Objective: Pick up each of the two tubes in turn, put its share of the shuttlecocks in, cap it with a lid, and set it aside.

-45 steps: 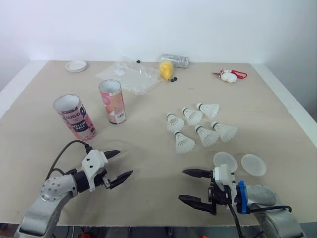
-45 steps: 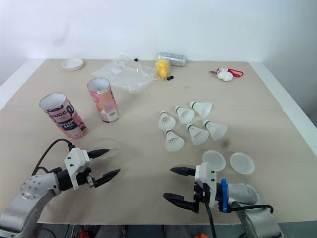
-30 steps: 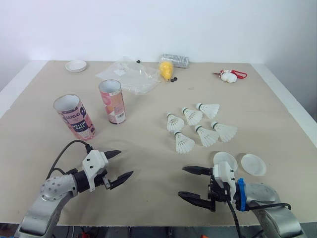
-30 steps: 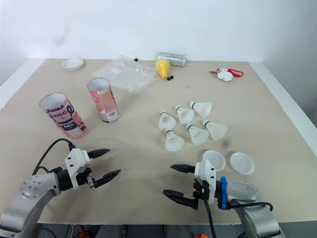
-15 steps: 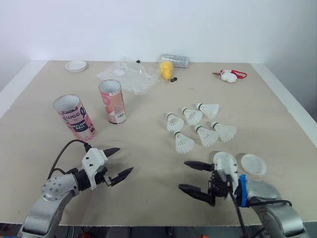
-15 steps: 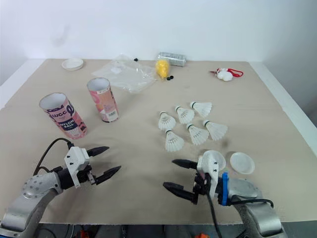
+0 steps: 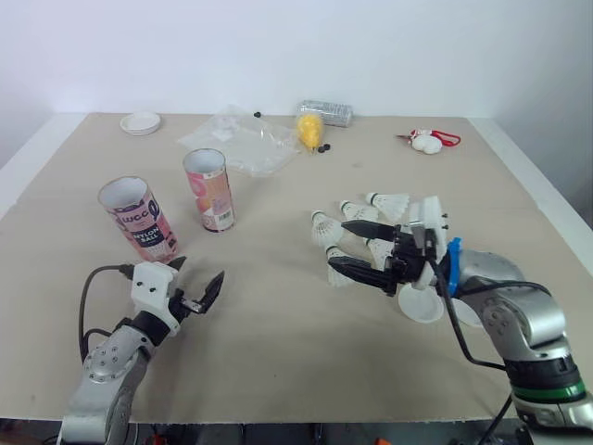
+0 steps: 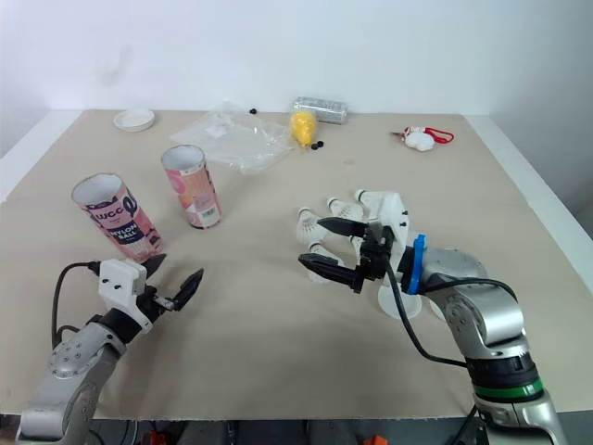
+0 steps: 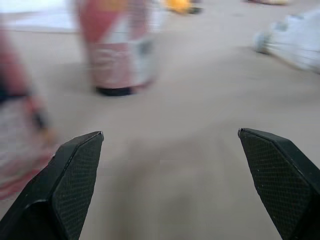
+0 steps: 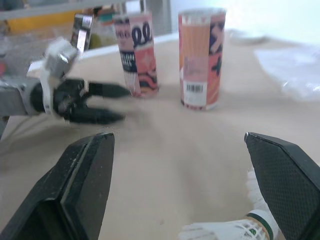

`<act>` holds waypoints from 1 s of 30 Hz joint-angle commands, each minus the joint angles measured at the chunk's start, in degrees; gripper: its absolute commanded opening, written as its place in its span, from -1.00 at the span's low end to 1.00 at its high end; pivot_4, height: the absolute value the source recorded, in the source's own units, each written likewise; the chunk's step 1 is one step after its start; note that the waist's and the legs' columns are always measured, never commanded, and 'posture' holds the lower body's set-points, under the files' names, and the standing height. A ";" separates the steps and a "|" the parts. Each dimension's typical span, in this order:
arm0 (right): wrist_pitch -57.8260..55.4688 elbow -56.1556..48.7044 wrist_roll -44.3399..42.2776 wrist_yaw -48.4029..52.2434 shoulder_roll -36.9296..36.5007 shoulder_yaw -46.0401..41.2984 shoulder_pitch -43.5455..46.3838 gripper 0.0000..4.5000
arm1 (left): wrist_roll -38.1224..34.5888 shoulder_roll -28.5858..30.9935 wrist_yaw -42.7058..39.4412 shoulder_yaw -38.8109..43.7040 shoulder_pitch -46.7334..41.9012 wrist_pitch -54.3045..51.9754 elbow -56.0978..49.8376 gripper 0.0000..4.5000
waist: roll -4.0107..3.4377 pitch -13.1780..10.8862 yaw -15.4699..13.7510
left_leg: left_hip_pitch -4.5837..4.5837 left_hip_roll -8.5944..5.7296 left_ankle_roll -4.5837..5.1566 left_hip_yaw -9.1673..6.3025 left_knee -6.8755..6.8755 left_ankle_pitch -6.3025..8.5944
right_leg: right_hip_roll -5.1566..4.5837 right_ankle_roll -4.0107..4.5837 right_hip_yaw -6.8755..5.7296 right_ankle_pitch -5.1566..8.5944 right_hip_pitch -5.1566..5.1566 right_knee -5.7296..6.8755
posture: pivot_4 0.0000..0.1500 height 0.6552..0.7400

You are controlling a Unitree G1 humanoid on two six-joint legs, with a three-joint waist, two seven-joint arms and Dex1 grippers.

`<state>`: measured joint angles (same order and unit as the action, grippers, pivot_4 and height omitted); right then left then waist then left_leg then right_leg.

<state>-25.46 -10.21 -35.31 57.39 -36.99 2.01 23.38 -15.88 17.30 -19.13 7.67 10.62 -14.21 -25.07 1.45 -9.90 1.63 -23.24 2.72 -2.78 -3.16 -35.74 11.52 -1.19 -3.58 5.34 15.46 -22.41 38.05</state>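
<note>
a clear bag (image 7: pixel 243 144) lies far back on the table (image 7: pixel 278 352), a yellow thing (image 7: pixel 310 130) beside it, a white toy (image 7: pixel 428 142) further right.

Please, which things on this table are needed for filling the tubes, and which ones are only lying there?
For the job: tube with dark lettering, orange tube, shuttlecocks, white lids.

Only lying there: clear plastic bag, yellow object, silvery roll, white and red trinket, small white dish (possibly a spare lid).
</note>
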 commanded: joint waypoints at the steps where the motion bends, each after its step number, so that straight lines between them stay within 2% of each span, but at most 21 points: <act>1: 6.17 4.09 3.64 4.76 1.56 1.95 4.16 0.99 | 2.69 -3.32 7.12 2.50 2.94 -0.08 -4.78 1.00 | 0.01 0.00 0.01 | 0.00 -0.02 0.03 0.01 0.01 0.02 | -0.02 0.05 0.01 -0.02 0.00 0.00 | 1.00 1.00; 6: 13.91 10.03 8.02 10.83 3.87 4.74 7.93 0.99 | 2.45 -8.87 16.04 7.29 4.12 -3.93 -7.49 1.00 | 0.02 -0.01 0.26 | 0.01 -0.01 0.05 0.00 0.00 0.03 | 0.01 0.03 -0.01 -0.02 0.00 0.01 | 1.00 1.00; 10: 15.97 12.80 9.68 12.70 5.50 5.76 9.94 0.99 | 0.98 -10.59 19.07 10.07 1.72 -7.01 -5.99 1.00 | 0.03 -0.02 0.28 | 0.01 -0.01 0.05 -0.04 -0.11 0.01 | 0.02 -0.10 -0.06 -0.04 0.04 0.01 | 1.00 1.00; 21: 17.16 14.71 12.65 12.24 8.64 6.28 12.45 0.99 | -1.18 -4.37 12.61 10.21 -7.58 -8.22 4.50 1.00 | 0.02 -0.02 0.50 | -0.01 0.02 0.01 -0.06 -0.13 -0.02 | 0.11 -0.03 -0.02 -0.14 0.00 0.01 | 1.00 1.00; 30: 17.68 14.98 13.50 11.33 9.74 5.87 12.45 0.99 | 0.47 0.86 8.88 9.20 -14.14 -7.03 12.90 1.00 | 0.03 -0.03 0.79 | -0.01 0.03 0.01 -0.05 -0.07 -0.02 | 0.10 0.19 -0.01 -0.25 -0.02 0.01 | 1.00 1.00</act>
<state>-8.69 5.48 -21.94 69.20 -27.52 8.97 34.80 -16.16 17.05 -9.63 16.62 -2.64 -22.66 -12.43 1.48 -9.93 2.42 -23.25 2.75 -2.77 -3.21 -35.81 11.51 -1.09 -3.37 5.33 15.19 -22.43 38.06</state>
